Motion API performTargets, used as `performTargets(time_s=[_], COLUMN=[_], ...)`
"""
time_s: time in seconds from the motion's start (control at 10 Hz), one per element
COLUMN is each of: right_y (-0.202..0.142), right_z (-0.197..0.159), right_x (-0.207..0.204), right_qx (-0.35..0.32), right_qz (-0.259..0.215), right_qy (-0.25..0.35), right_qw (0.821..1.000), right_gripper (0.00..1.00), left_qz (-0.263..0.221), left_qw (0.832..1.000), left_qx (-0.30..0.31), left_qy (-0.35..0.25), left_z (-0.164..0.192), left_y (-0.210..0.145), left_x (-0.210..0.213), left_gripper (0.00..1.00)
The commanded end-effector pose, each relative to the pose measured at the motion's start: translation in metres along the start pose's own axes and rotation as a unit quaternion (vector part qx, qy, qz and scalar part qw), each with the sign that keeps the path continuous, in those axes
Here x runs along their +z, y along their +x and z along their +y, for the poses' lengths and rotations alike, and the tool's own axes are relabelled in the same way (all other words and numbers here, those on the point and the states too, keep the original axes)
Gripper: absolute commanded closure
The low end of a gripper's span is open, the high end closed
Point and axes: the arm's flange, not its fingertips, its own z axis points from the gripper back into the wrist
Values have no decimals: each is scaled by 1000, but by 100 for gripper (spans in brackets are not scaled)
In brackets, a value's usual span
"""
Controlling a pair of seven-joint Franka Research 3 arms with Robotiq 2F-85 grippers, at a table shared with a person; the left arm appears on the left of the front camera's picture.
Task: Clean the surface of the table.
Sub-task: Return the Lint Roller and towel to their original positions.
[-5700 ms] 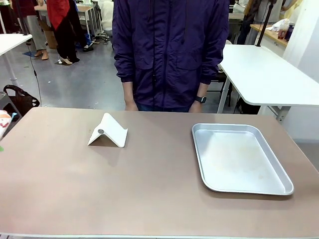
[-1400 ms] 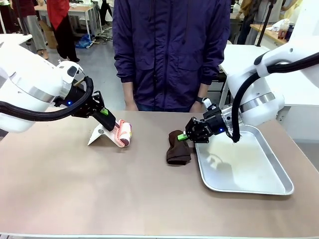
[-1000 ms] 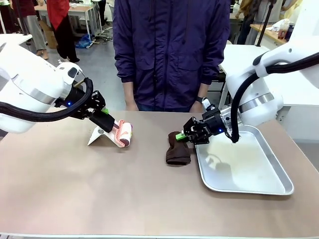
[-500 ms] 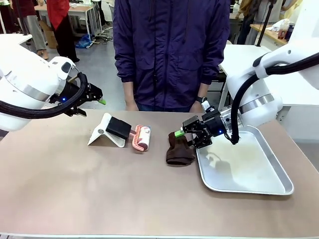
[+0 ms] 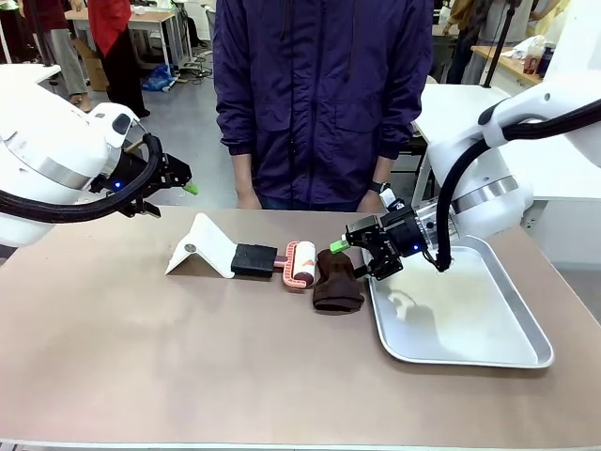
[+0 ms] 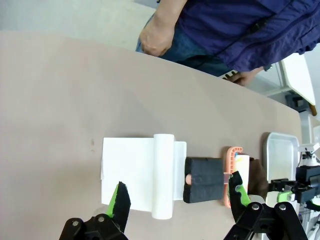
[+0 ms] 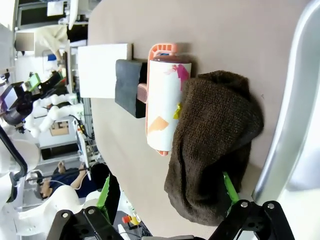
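left gripper [image 5: 178, 185] wide, empty, above table [image 5: 188, 357] | right gripper [image 5: 362, 246] wide, over brown cloth [image 5: 336, 282] | lint roller [image 5: 282, 260] at cloth's 9 o'clock, touching | no readable writing

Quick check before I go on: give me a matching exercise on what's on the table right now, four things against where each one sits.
Things:
1. lint roller
2. brown cloth
3. white stand
4. metal tray

Places:
A. farthest toward the robot's right side of the table
B. farthest toward the robot's left, below the open left gripper
C. between the white stand and the brown cloth, black handle toward the stand
D. against the tray's left rim, beneath the open right gripper

Pairs: 1-C, 2-D, 3-B, 4-A
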Motion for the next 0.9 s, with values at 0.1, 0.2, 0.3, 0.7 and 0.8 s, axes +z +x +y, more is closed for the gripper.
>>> performTargets(time_s=[0.1, 0.2, 0.3, 0.7, 0.8], right_y=[-34, -45, -57, -102, -114], right_z=[9, 9, 5, -29, -34], right_x=[39, 59, 80, 151, 169], right_qx=[51, 51, 53, 15, 11], right_qz=[18, -6, -20, -46, -64], right_qy=[50, 52, 72, 206, 224], right_qw=[997, 997, 996, 977, 972], right_gripper=[0, 0, 0, 0, 0], left_qz=[-3, -3, 1, 136, 153], left_qw=[998, 996, 992, 932, 909], left_qx=[-8, -16, -22, -37, -18], left_qy=[-58, -86, -126, -335, -387], left_z=[0, 2, 6, 58, 71], left_y=[-18, -26, -35, -69, -70], left_x=[44, 64, 85, 136, 135], left_gripper=[0, 0, 0, 0, 0])
